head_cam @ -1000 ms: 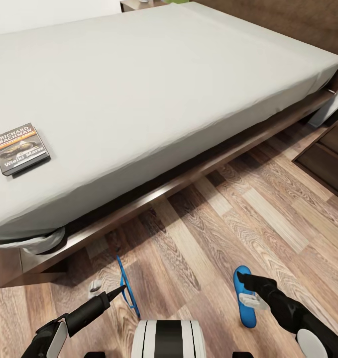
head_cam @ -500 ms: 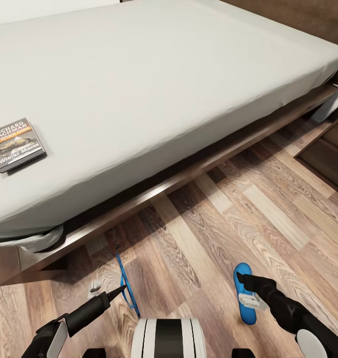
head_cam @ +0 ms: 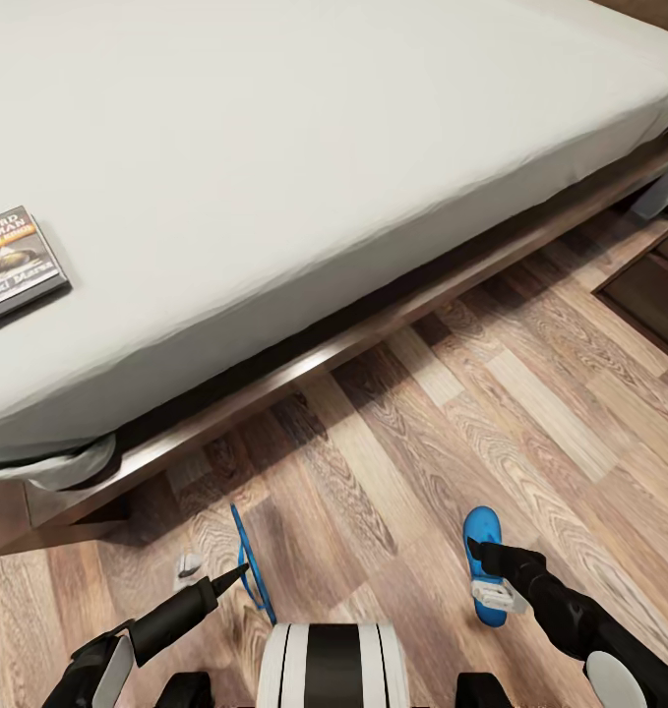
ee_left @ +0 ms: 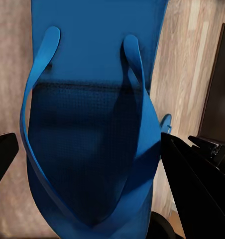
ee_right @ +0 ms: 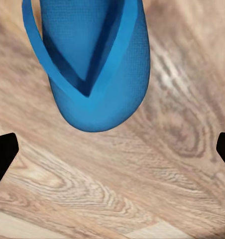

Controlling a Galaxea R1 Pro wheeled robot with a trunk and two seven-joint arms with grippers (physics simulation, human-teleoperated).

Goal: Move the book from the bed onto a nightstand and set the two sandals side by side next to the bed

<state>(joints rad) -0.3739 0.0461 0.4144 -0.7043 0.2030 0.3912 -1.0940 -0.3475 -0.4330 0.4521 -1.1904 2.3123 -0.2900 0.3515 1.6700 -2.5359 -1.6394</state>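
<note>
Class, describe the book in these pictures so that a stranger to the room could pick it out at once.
Start at the big bed with the plain light-grey mattress above the wood-plank floor. Follow the mattress to its end at the robot's left: the book lies flat there, partly cut off by the picture's edge. It is the one dark thing on the mattress, with an orange band and white lettering.

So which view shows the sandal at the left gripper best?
The left wrist view: the sandal shows its sole and straps close up. In the head view it appears edge-on beside the left gripper.
</note>
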